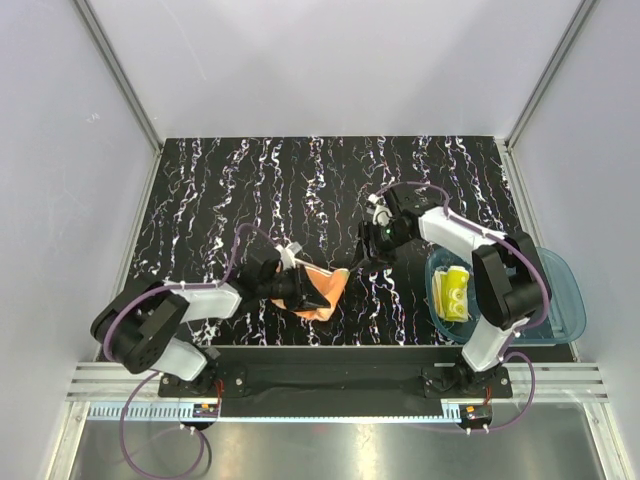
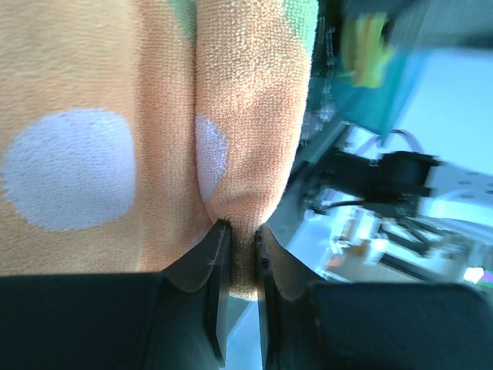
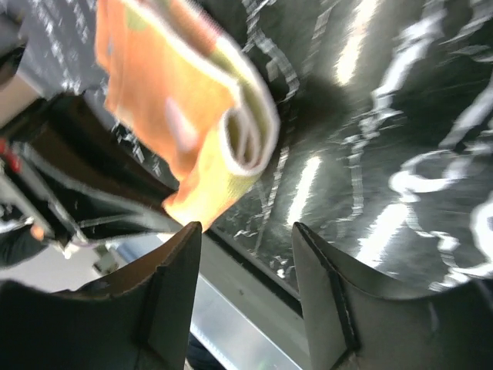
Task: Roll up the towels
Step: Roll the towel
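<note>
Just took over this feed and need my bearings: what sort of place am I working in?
Most likely a lab test cell, not a home. Plain white walls on aluminium framing enclose a black marbled table, with both arms bolted to a rail at the near edge. Only an orange towel, a yellow towel and a blue tray are out.

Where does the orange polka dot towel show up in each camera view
Top external: orange towel lies left of centre, near the table's front edge, at the left tool.
Left wrist: fills the upper left, a fold pinched between the fingers.
Right wrist: upper left, blurred, beyond the open right tool.
Shared landmark: the black marbled tabletop.
</note>
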